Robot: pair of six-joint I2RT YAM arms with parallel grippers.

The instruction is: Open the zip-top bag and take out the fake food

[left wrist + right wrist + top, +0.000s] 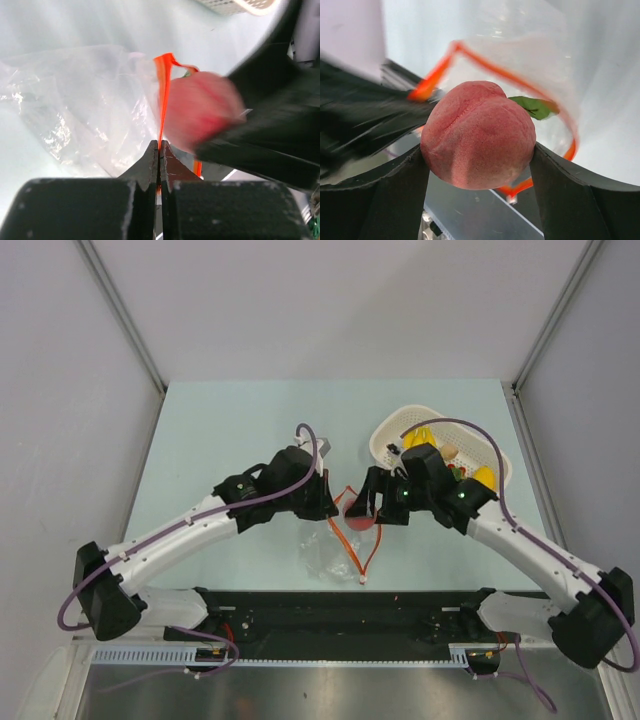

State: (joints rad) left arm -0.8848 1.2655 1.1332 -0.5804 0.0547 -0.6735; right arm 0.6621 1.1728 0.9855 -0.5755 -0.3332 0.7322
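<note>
The clear zip-top bag [325, 552] lies near the table's front edge, its red zip strip [358, 545] pulled open into a loop. My left gripper [160, 146] is shut on the red zip strip [162, 92] and holds one side of the mouth up. My right gripper [479, 155] is shut on a red peach-like fake fruit [479, 134] with a green leaf [535, 106], held just at the bag's open mouth; the fruit also shows in the top view [362, 521] and in the left wrist view [200, 111], blurred.
A white perforated basket [392, 428] stands at the back right with yellow bananas [418, 437], a yellow fruit [483, 478] and a tan piece [452, 453] in it. The black base plate [340, 615] runs along the near edge.
</note>
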